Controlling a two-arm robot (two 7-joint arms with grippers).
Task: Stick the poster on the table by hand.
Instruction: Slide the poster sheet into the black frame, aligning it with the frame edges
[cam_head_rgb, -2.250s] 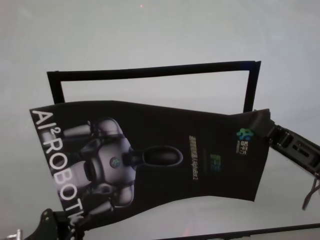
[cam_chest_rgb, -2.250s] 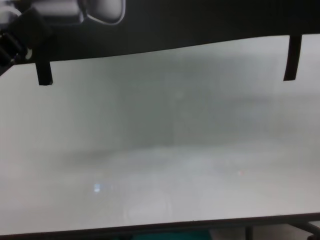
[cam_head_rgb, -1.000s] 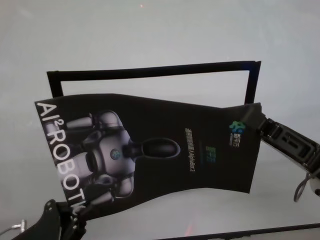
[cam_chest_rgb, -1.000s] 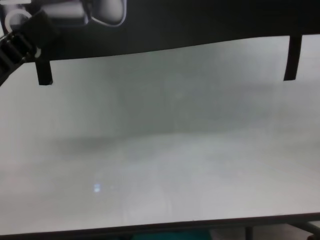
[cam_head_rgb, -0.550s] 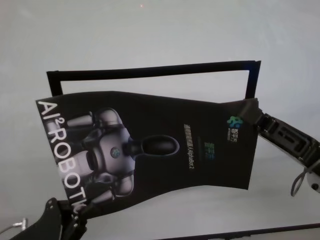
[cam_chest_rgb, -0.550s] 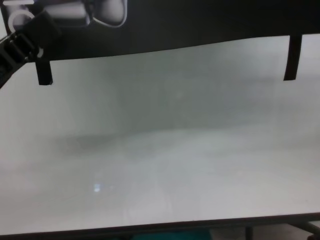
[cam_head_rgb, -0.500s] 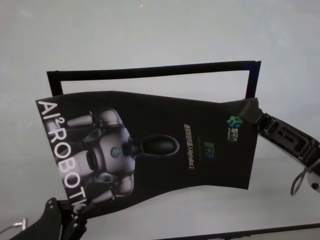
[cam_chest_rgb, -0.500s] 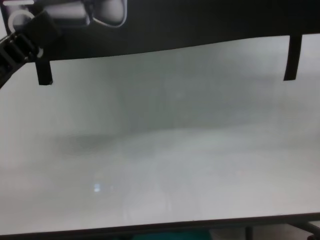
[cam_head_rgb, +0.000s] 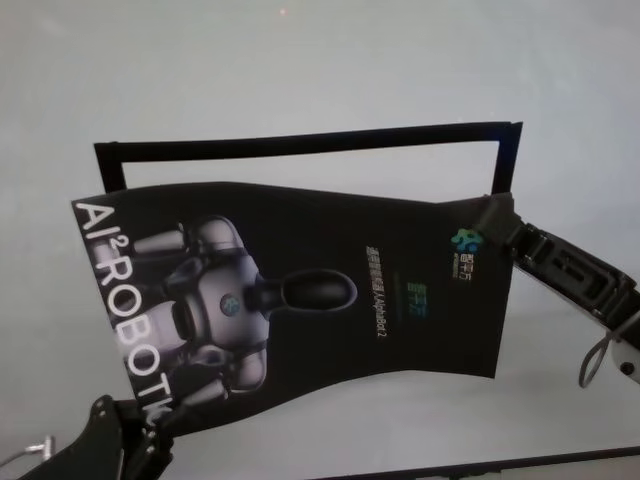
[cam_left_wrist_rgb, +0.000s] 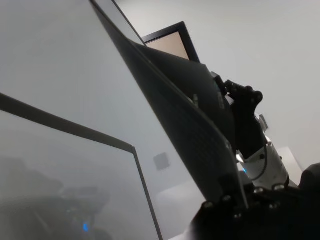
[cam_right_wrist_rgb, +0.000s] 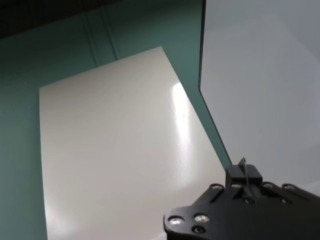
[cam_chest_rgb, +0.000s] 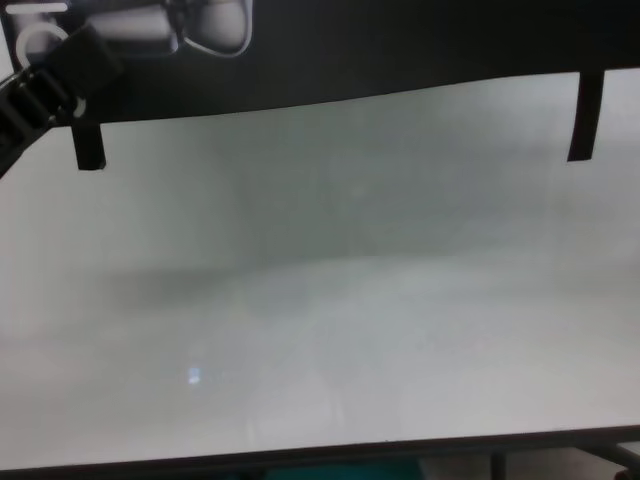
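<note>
The poster (cam_head_rgb: 300, 300), black and glossy with a grey robot and white lettering, hangs in the air over the table (cam_head_rgb: 300, 60), bowed and tilted. At its near left corner my left gripper (cam_head_rgb: 150, 440) is shut on it. My right gripper (cam_head_rgb: 500, 228) pinches the far right corner. In the chest view the poster's lower edge (cam_chest_rgb: 350, 70) spans the top, with a tape strip (cam_chest_rgb: 88, 145) at the left and another tape strip (cam_chest_rgb: 583, 115) at the right hanging down, and the left gripper (cam_chest_rgb: 50, 75) at the left. The left wrist view shows the poster (cam_left_wrist_rgb: 175, 110) edge-on.
A black tape outline (cam_head_rgb: 300, 143) forms three sides of a rectangle on the table, partly covered by the poster. The table's dark near edge (cam_head_rgb: 540, 462) runs just below the poster. In the right wrist view a glossy white sheet (cam_right_wrist_rgb: 115, 150) lies against teal floor (cam_right_wrist_rgb: 30, 65).
Over two seconds the poster and both grippers shifted a little away from me, toward the tape outline. In the last half second almost nothing moved.
</note>
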